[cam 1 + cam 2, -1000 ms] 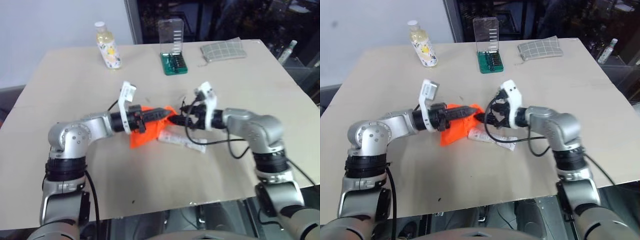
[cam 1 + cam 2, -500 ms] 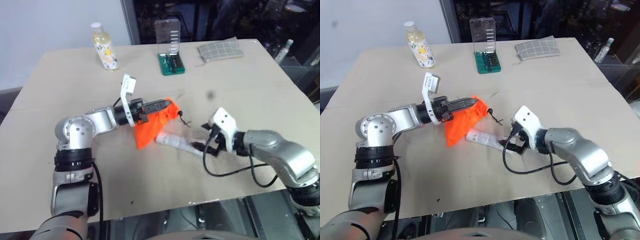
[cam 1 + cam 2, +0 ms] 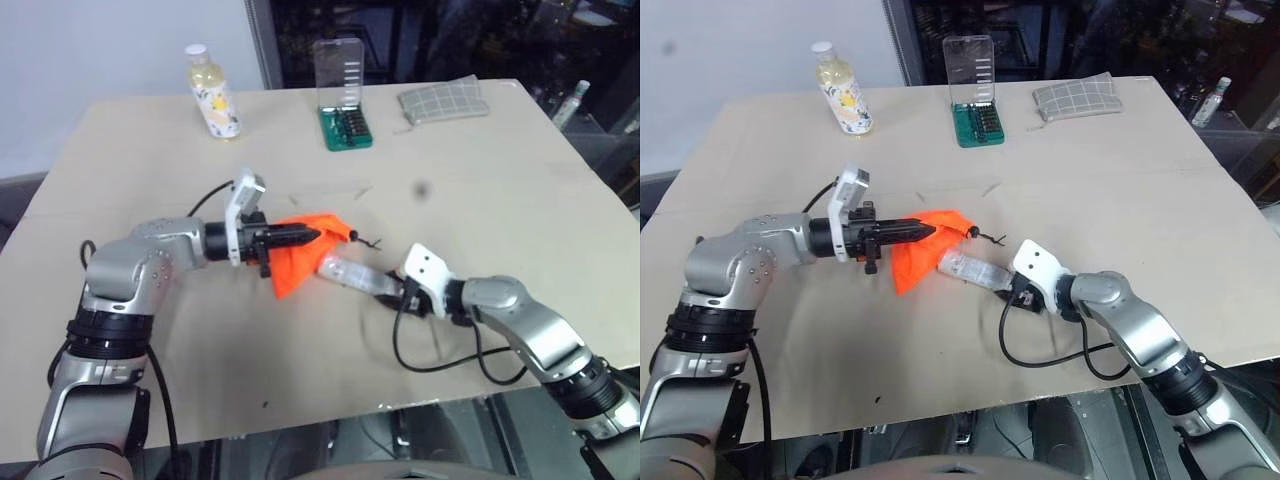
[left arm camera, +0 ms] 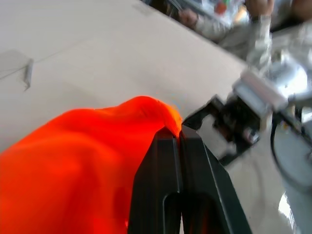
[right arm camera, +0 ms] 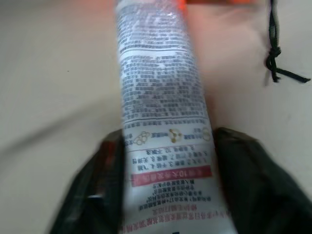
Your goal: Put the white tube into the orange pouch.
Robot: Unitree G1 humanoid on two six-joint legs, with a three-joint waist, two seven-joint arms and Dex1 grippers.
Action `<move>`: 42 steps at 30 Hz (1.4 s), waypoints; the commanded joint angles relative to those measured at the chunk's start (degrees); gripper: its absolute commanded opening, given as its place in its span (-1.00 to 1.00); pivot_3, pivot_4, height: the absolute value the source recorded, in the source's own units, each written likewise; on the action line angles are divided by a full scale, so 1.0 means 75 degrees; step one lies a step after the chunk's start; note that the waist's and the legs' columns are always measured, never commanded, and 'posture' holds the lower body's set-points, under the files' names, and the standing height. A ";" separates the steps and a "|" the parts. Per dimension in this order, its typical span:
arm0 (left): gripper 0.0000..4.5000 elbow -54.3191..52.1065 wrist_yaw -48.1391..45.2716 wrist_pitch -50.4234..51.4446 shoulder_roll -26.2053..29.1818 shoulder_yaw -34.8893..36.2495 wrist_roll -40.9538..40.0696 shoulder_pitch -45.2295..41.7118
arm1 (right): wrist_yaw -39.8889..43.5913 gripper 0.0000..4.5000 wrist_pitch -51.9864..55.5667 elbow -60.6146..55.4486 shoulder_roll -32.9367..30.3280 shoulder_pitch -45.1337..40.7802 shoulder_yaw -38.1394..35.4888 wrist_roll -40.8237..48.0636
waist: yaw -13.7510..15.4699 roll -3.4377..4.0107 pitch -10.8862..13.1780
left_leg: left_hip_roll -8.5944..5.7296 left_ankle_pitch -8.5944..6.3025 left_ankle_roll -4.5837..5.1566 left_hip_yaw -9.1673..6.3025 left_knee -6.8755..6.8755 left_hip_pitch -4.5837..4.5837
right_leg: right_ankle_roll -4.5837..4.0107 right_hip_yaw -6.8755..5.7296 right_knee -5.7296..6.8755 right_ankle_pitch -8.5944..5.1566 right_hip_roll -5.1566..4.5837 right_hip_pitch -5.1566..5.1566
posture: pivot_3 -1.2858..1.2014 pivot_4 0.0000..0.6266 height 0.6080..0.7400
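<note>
— Pouch (image 3: 300, 252) first: where is it sitting?

— Mid-surface (image 3: 480, 180). My left pincer (image 3: 318, 236) is pressing together on its upper edge, holding that edge up while the rest is drooping onto the surface.

— And the tube (image 3: 352, 274)?

— It is lying just beside the pouch, one end pointing at the orange fabric. My right pincer (image 3: 1012, 290) is straddling the other end, one finger (image 5: 253, 180) on each side, pinching the tube.

— The cord (image 5: 274, 53)?

— It is trailing loose beside the tube.

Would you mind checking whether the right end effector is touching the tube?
Touching: in the right wrist view, the tube lies between the right end effector's black fingers, pressed against both.
</note>
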 commanded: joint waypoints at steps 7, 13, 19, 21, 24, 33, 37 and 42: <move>-1.00 0.1591 -0.0106 0.1449 -0.0682 0.0517 -0.0749 -0.1894 | -0.0010 -0.96 0.0662 -0.2100 -0.0188 0.0801 -0.1523 0.1147 | 0.0085 -0.0044 0.0031 | -0.0007 0.0000 0.0003 -0.0006 0.0009 -0.0015 | 0.0043 -0.0014 -0.0012 0.0012 -0.0004 0.0004 | 0.03 -0.52 1.00; -1.00 0.1740 -0.0345 0.1512 -0.1151 0.0064 -0.0519 -0.2377 | -0.0661 -0.97 0.1076 -0.2046 0.0182 0.0538 -0.1804 0.1093 | 0.0064 -0.0045 0.0036 | 0.0001 0.0000 0.0002 -0.0007 0.0009 -0.0006 | 0.0034 -0.0012 0.0005 0.0016 0.0007 0.0001 | 0.03 -0.52 1.00; -1.00 0.1525 -0.0590 0.1470 -0.1611 -0.0412 -0.0409 -0.2344 | -0.0832 -0.97 0.1394 -0.2436 0.0030 0.0819 -0.2263 0.1318 | 0.0105 -0.0047 0.0037 | -0.0007 0.0000 0.0003 -0.0002 0.0011 -0.0014 | 0.0033 -0.0008 -0.0004 0.0017 -0.0004 0.0002 | 0.03 -0.52 1.00; -1.00 0.1462 -0.0774 0.1326 -0.1589 -0.0633 -0.0262 -0.2241 | -0.0965 -0.97 0.1635 -0.2574 0.0096 0.0864 -0.2398 0.1451 | 0.0098 -0.0047 0.0037 | -0.0007 0.0000 0.0003 -0.0003 0.0010 -0.0015 | 0.0033 -0.0008 -0.0007 0.0017 -0.0004 0.0002 | 0.03 -0.52 1.00; -1.00 0.1397 -0.1090 0.0996 -0.1506 -0.0945 0.0020 -0.2072 | -0.1152 -0.97 0.2197 -0.2847 0.0268 0.0973 -0.2689 0.1919 | 0.0080 -0.0046 0.0037 | -0.0002 0.0000 0.0003 -0.0003 0.0010 -0.0014 | 0.0033 -0.0007 -0.0005 0.0017 0.0000 0.0001 | 0.03 -0.52 1.00; -1.00 0.0995 -0.1862 -0.0630 -0.1632 -0.1839 0.1057 -0.1631 | -0.2180 -0.99 0.4313 -0.2999 0.0916 0.0531 -0.2822 0.2799 | 0.0099 -0.0043 0.0038 | -0.0001 -0.0001 0.0003 -0.0001 0.0012 -0.0010 | 0.0029 -0.0003 -0.0001 0.0017 -0.0005 0.0001 | 0.03 -0.52 1.00; -1.00 0.0681 -0.2164 -0.1330 -0.1711 -0.2177 0.1410 -0.1356 | -0.2694 -0.99 0.4672 -0.2299 0.1849 -0.0065 -0.2795 0.2837 | 0.0081 -0.0043 0.0038 | 0.0000 -0.0001 0.0003 0.0005 0.0011 -0.0010 | 0.0027 0.0008 0.0001 0.0018 -0.0003 -0.0004 | 0.03 -0.52 1.00; -1.00 0.0426 -0.2485 -0.1577 -0.1643 -0.2268 0.1461 -0.1212 | -0.2755 -0.99 0.4870 -0.1710 0.2371 -0.0453 -0.3127 0.3032 | 0.0101 -0.0039 0.0041 | -0.0002 0.0000 0.0003 0.0003 0.0006 -0.0015 | 0.0027 0.0004 0.0004 0.0019 -0.0003 -0.0008 | 0.03 -0.52 1.00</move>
